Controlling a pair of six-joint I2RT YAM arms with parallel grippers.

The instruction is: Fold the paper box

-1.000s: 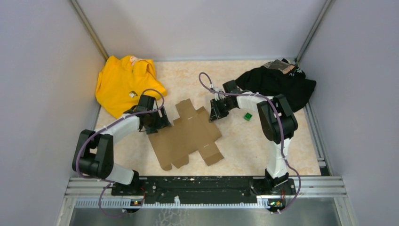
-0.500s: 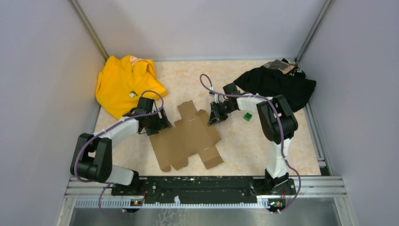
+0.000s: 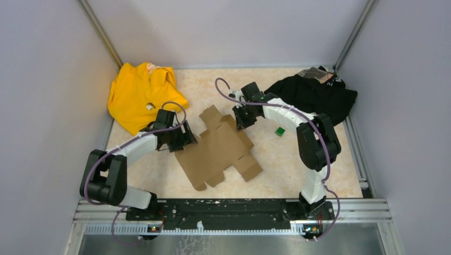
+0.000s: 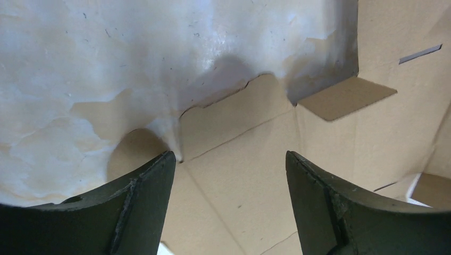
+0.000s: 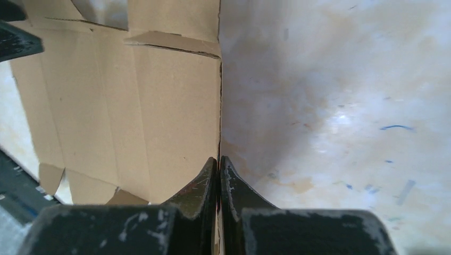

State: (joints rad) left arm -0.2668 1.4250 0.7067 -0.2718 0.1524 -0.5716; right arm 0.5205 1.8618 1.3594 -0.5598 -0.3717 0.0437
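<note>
From above, we see the flat, die-cut brown paper box (image 3: 218, 151) on the marbled table (image 3: 282, 159). Left wrist: the left gripper (image 4: 228, 159) gapes wide over creased cardboard, holding nothing. Right wrist: the right gripper (image 5: 219, 159) is pinched on the sheet's straight edge.

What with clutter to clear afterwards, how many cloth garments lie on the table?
2. A yellow garment lies bunched in the far left corner, and a black garment is heaped in the far right corner. Nothing suggests a third one hidden.
</note>
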